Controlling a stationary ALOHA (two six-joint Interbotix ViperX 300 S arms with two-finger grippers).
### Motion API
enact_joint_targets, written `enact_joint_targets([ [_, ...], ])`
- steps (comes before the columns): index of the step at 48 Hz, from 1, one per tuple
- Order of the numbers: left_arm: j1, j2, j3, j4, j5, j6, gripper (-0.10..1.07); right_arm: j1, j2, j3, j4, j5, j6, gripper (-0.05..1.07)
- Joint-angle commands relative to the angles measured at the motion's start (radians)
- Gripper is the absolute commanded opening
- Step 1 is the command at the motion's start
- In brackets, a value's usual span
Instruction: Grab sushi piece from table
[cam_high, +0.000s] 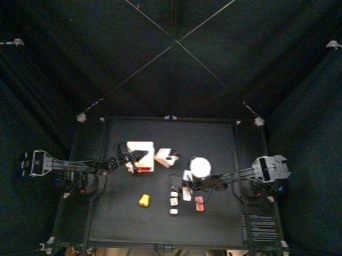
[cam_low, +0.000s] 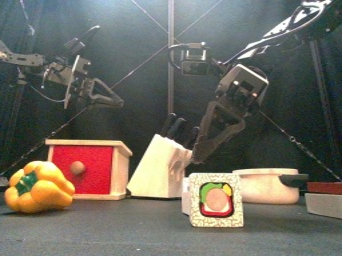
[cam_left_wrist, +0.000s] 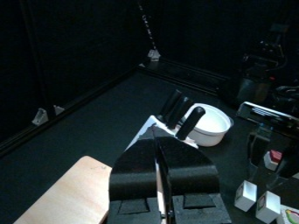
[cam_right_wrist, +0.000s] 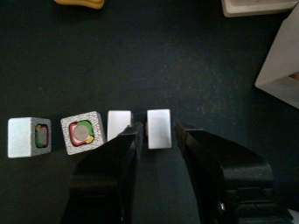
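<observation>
In the right wrist view two near-alike whitish-cream sushi pieces lie side by side on the black table (cam_right_wrist: 176, 61). My right gripper (cam_right_wrist: 160, 137) is open and low over the table. Its jaws stand on either side of one sushi piece (cam_right_wrist: 160, 129), and I cannot tell whether they touch it. The other sushi piece (cam_right_wrist: 118, 123) lies just outside one jaw. In the top view the right gripper (cam_high: 186, 182) reaches in from the right, near the table's middle front. My left gripper (cam_left_wrist: 163, 171) is shut and empty, hovering over the orange-white box (cam_high: 147, 155) at the left.
Two rolls with green and red filling (cam_right_wrist: 80, 131) (cam_right_wrist: 30, 137) lie in the same row as the sushi pieces. A yellow pepper (cam_low: 38, 188), a red box (cam_low: 90, 167), a white knife block (cam_low: 160, 165) and a white pot (cam_low: 274, 185) stand around. A pink-red block (cam_high: 201, 202) lies at the front.
</observation>
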Motion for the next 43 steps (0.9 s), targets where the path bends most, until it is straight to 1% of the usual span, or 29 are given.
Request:
enact_joint_targets([
  [1,-0.002,-0.003,-0.009,0.005,-0.003,0.002,0.22,-0.005,-0.011,-0.020,-0.002,-0.003,0.002,0.75],
  [43,0.003,-0.003,-0.005,0.005,-0.003,0.002,0.22,-0.021,0.038,-0.031,0.009,0.002,0.003,0.77],
])
